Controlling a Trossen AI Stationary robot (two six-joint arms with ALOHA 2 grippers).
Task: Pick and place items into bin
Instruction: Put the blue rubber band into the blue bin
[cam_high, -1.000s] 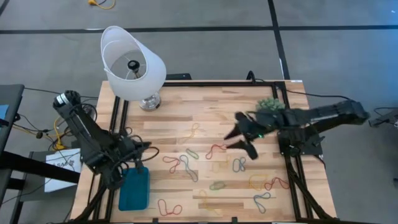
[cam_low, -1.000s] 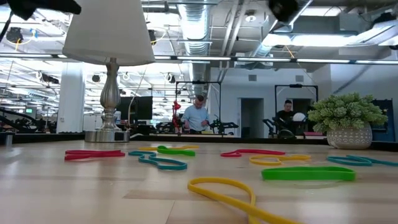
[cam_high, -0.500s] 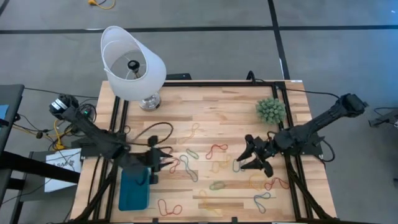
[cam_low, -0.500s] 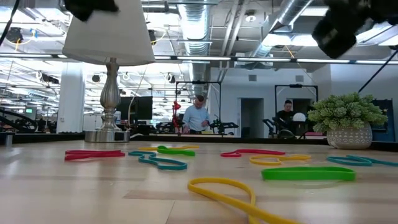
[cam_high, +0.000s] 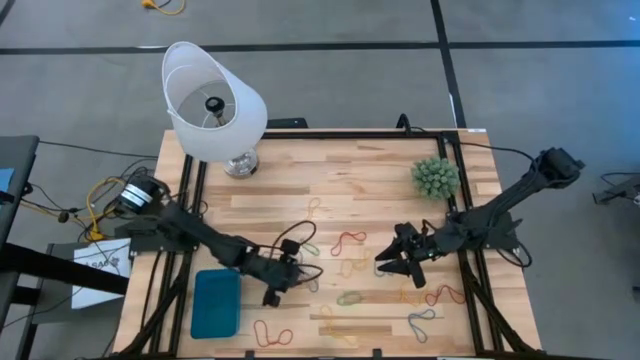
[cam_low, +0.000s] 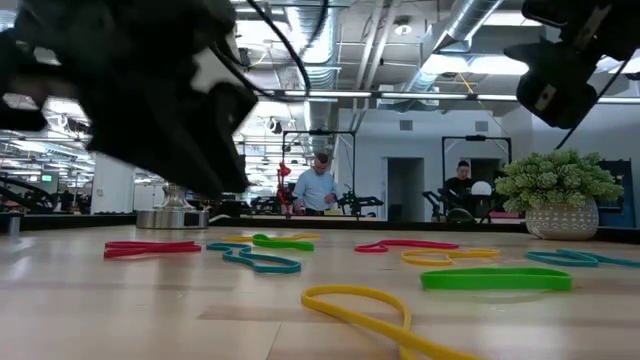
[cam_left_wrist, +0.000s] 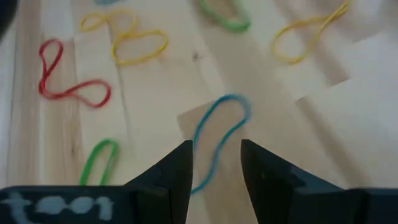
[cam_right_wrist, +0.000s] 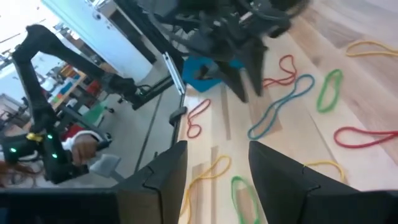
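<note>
High view, two claws, left claw (cam_high: 283, 283) and right claw (cam_high: 397, 262), both apart, one bin (cam_high: 216, 303).

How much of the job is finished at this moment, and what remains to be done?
Done: nothing that shows; the bin looks bare in the high view. In hand: the left hand is open, its fingers on either side of a blue band, not gripping it. The right hand is open and holds nothing. Left: every band in view, like the green band, lies on the table.
</note>
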